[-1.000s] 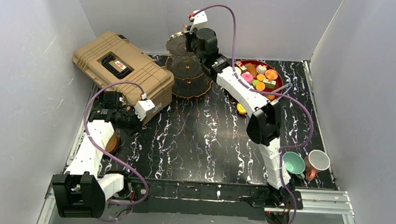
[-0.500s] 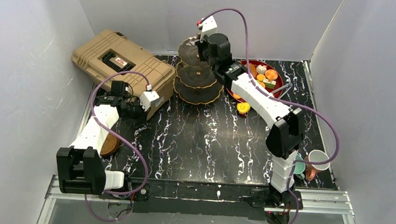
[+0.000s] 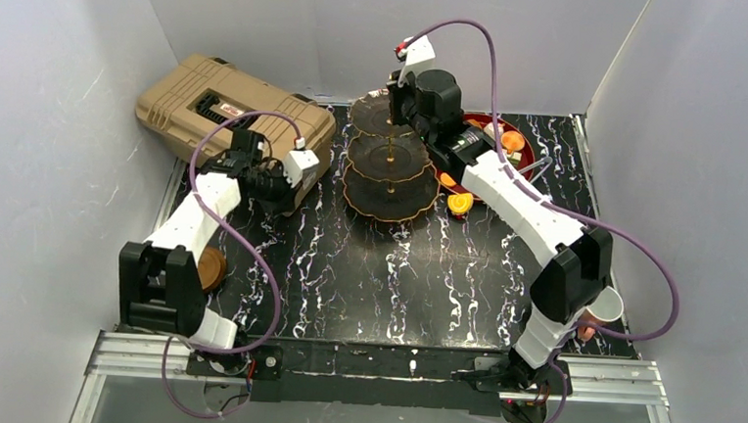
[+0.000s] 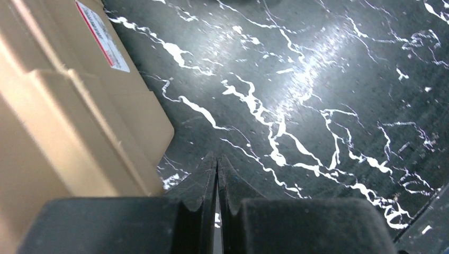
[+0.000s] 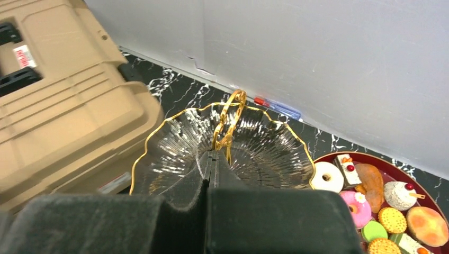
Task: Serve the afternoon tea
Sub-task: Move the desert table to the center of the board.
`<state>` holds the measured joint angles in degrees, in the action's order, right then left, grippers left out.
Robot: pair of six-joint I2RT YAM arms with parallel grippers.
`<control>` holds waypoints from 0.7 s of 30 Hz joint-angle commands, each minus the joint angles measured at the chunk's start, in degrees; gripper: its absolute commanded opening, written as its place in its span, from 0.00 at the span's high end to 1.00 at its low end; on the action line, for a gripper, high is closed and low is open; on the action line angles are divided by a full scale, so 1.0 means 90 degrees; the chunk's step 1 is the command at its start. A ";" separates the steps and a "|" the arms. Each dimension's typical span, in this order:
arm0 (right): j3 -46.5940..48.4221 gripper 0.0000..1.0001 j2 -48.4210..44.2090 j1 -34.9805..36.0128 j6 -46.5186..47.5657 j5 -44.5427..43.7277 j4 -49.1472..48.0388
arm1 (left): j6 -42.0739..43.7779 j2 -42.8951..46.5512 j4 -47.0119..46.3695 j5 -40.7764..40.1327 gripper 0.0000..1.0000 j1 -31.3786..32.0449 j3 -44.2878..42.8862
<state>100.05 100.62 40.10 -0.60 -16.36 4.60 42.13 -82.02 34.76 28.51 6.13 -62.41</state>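
The dark three-tier stand [image 3: 390, 198] with gold scalloped rims stands at the back middle of the table. My right gripper [image 3: 397, 93] is over its top tier [image 5: 265, 153], shut on the foot of the gold ring handle [image 5: 229, 121]. Toy sweets fill a red tray [image 3: 526, 152] behind the right arm; the right wrist view shows a white donut [image 5: 327, 177] and a pink one [image 5: 353, 207]. A yellow sweet [image 3: 460, 204] lies loose on the table. My left gripper [image 3: 278, 191] is shut and empty beside the tan case [image 3: 224, 114]. A brown saucer [image 3: 213, 268] lies at the left and a white cup [image 3: 605, 304] at the right.
The big tan case [image 4: 63, 106] lies against the back left wall, close to the stand's left side [image 5: 58, 106]. White walls close in the black marbled table [image 3: 385, 281] on three sides. The right arm hides part of the cups.
The right gripper has carried the stand to the right and nearer, away from the case. The left gripper has moved farther back along the case, which has shifted slightly back.
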 commanded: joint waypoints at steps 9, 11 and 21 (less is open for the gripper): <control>-0.1277 0.99 -0.1337 0.0328 -0.0648 0.0251 -0.0237 | -0.0337 -0.1024 -0.0646 -0.0160 1.00 0.0073 -0.1734; -0.1413 0.99 -0.1415 0.0456 -0.0633 0.0204 -0.0153 | -0.0308 -0.0905 -0.0166 0.0030 1.00 0.0090 -0.2025; -0.1658 0.99 -0.1694 0.0752 -0.0617 0.0104 -0.0074 | 0.2087 0.1193 0.1755 -0.0442 1.00 -0.0131 -0.0148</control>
<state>85.21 89.03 46.61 -5.80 -14.61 5.10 53.04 -77.69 43.62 27.35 6.68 -71.70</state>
